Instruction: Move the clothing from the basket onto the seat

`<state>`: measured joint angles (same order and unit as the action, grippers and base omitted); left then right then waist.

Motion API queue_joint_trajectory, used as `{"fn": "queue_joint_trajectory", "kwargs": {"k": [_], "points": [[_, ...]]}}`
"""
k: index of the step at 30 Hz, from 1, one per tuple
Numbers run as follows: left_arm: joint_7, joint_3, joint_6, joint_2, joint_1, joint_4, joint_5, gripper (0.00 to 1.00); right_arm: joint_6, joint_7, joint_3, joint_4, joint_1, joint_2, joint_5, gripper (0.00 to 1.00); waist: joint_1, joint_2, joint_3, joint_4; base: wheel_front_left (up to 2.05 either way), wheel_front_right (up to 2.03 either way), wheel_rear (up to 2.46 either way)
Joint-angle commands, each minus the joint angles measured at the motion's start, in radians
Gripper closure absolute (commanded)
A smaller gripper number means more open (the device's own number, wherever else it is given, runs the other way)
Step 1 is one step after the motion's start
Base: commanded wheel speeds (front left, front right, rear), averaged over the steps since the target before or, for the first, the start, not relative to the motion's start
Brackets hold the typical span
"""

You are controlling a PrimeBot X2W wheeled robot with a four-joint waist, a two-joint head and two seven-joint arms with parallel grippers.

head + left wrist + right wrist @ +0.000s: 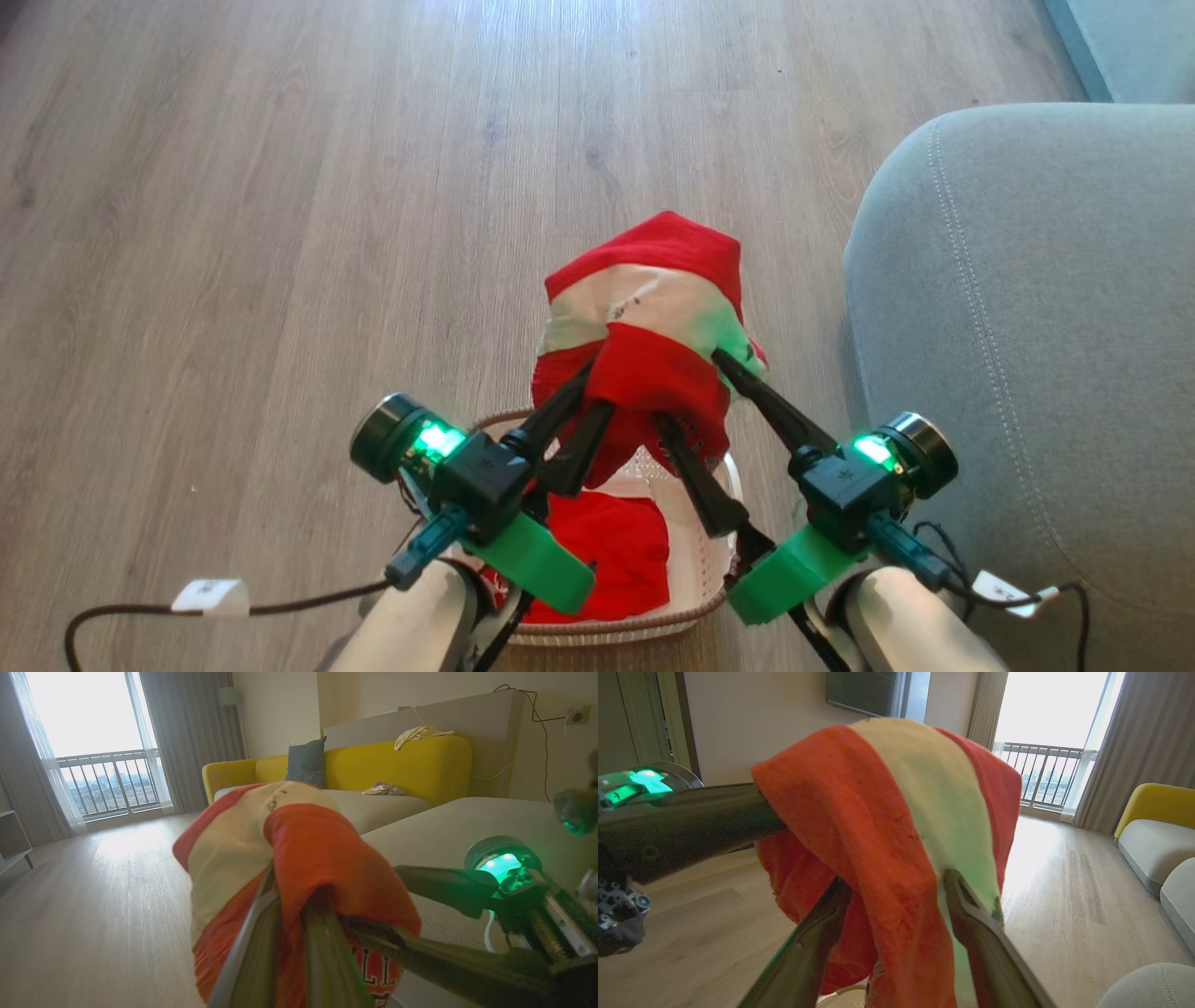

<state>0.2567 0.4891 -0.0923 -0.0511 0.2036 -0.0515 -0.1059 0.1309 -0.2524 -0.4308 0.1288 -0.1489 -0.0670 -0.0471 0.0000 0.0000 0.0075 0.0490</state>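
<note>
Head view, left gripper (597, 390) clamped on red jersey (653, 289) above basket (709, 551), right gripper (689, 387) spread wide against it, grey seat (1046, 327) beside.

The clothing (653, 373) is red with a white band. The basket (702, 546) is cream, perforated, with a brown braided rim. The seat (1046, 327) is grey with pale stitching.

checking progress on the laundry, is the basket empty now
No, a red garment lies inside the basket, below the lifted jersey.
</note>
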Motion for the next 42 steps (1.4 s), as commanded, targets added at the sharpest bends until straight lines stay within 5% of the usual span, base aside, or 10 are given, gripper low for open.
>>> {"fn": "queue_joint_trajectory", "kwargs": {"k": [1, 10, 11, 12, 13, 25, 26, 27, 42], "points": [[0.005, -0.025, 0.004, 0.001, 0.056, 0.032, -0.006, 1.0, 0.0, -0.009, -0.011, -0.025, -0.049, 0.016, 0.009, 0.0, 0.0, 0.0, -0.001, 0.002, 0.0, 0.0, 0.0], [0.005, 0.046, -0.007, 0.001, 0.058, 0.014, -0.012, 1.0, 0.0, -0.009, -0.007, 0.002, -0.072, 0.017, 0.02, 0.0, 0.0, 0.0, -0.008, 0.015, 0.0, 0.0, 0.0], [0.005, 0.05, -0.006, 0.001, 0.058, 0.013, -0.014, 1.0, 0.0, -0.009, -0.012, 0.005, -0.073, 0.017, 0.021, 0.09, 0.0, 0.0, -0.009, 0.017, 0.0, 0.0, 0.0], [0.005, 0.055, -0.005, 0.001, 0.059, 0.013, -0.017, 1.0, 0.0, -0.009, -0.012, 0.01, -0.073, 0.017, 0.019, 0.63, 0.0, 0.0, -0.01, 0.02, 0.0, 0.0, 0.0], [0.005, 0.059, -0.004, 0.001, 0.059, 0.013, -0.019, 1.0, 0.0, -0.009, -0.009, 0.015, -0.072, 0.017, 0.015, 0.99, 0.0, 0.0, -0.011, 0.022, 0.0, 0.0, 0.0], [0.005, 0.064, 0.002, 0.001, 0.056, 0.011, -0.032, 1.0, 0.0, -0.009, 0.026, 0.018, -0.06, 0.017, -0.053, 1.0, 0.0, 0.0, -0.018, 0.04, 0.0, 0.0, 0.0], [0.005, 0.067, -0.001, 0.001, 0.057, 0.017, -0.035, 0.68, 0.0, -0.009, 0.029, 0.018, -0.06, 0.017, -0.052, 1.0, 0.0, 0.0, -0.018, 0.04, 0.0, 0.0, 0.0], [0.005, 0.066, -0.002, 0.001, 0.056, 0.021, -0.038, 0.0, 0.0, -0.009, 0.037, 0.017, -0.059, 0.017, -0.051, 1.0, 0.0, 0.0, -0.018, 0.041, 0.0, 0.0, 0.0], [0.005, 0.01, -0.015, -0.022, 0.034, -0.029, 0.009, 0.0, 0.0, -0.009, 0.249, -0.024, -0.058, 0.017, -0.068, 1.0, 0.0, 0.0, 0.001, 0.04, 0.0, 0.0, 0.0]]}}
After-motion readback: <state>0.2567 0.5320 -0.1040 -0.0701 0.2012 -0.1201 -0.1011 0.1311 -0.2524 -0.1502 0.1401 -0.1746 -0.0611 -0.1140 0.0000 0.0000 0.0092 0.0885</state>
